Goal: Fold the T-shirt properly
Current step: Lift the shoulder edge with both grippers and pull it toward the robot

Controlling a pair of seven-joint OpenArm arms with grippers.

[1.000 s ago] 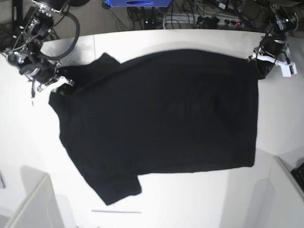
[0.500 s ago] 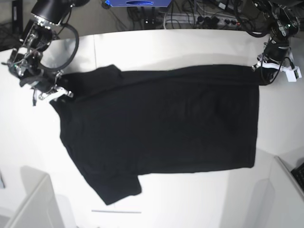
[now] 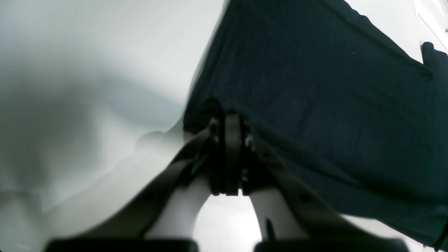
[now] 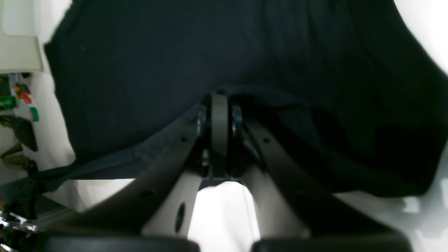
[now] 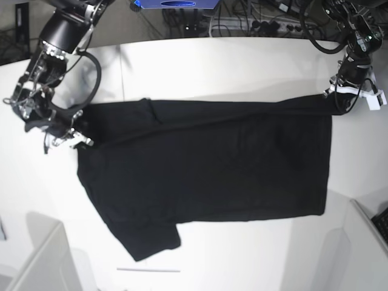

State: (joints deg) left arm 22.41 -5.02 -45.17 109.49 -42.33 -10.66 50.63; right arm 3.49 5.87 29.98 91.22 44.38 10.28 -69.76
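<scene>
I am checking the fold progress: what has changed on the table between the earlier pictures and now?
Both end effectors, left and right, kept their hold on the T-shirt and shifted its held edge a little, without folding it over yet. The near hem, the lower sleeve and the table stayed as they were.
</scene>
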